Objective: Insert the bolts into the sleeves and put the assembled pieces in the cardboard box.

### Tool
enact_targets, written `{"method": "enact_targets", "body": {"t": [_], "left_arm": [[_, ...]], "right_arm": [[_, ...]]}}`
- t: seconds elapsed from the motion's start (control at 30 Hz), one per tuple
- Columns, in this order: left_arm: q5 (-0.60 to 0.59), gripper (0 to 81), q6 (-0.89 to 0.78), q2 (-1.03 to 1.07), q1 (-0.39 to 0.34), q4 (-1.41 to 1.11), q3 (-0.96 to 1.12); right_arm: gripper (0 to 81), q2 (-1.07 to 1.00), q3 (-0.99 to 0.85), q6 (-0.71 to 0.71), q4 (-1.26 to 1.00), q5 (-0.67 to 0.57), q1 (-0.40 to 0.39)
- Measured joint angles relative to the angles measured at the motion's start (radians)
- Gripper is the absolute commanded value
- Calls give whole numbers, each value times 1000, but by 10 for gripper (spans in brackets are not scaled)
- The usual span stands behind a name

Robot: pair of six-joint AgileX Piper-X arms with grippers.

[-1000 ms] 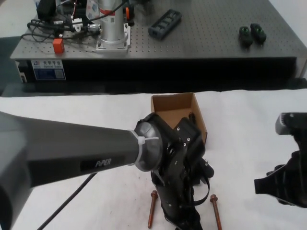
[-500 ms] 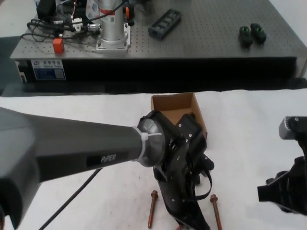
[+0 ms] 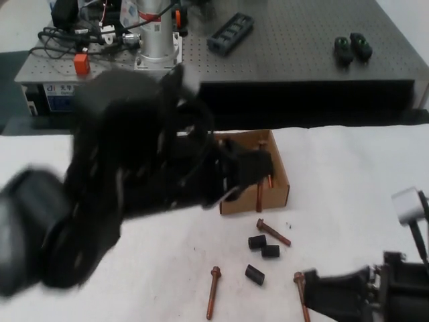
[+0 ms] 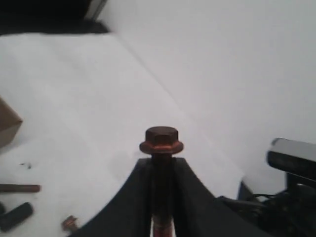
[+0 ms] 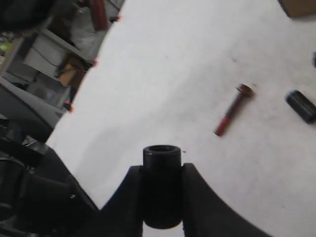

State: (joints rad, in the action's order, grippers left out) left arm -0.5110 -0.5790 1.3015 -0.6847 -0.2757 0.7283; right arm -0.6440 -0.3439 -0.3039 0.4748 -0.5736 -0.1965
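High view: a bolt (image 3: 259,191) stands upright at the front of the box (image 3: 242,145), while loose bolts (image 3: 213,292) and loose sleeves (image 3: 257,241) lie on the cloth (image 3: 348,181) just before the box. Left wrist view: the left gripper (image 4: 161,163) pinches that bolt's shank. Right wrist view: the right gripper (image 5: 162,169) clamps a sleeve (image 5: 162,197), well apart from the box.
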Motion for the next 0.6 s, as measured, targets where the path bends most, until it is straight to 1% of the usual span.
{"method": "enact_targets", "body": {"t": [0.03,0.1,0.23,0.3,0.43,0.6], "left_arm": [[-18,7,-59,-23,0,-99,-48],[-47,7,-113,-36,0,-180,-74],[-65,7,-130,-36,0,-202,-75],[-70,7,-130,-36,0,-205,-75],[-70,7,-135,-36,0,-208,-75],[-93,7,-137,-36,0,-210,-75]], "right_arm": [[2,0,15,-38,-71,-11,-26],[2,-10,28,-100,-187,-24,-76],[2,-71,31,-157,-405,-37,-156],[2,-102,31,-172,-475,-39,-177],[2,-147,25,-187,-529,-43,-193],[2,-180,23,-193,-597,-42,-196]]}}
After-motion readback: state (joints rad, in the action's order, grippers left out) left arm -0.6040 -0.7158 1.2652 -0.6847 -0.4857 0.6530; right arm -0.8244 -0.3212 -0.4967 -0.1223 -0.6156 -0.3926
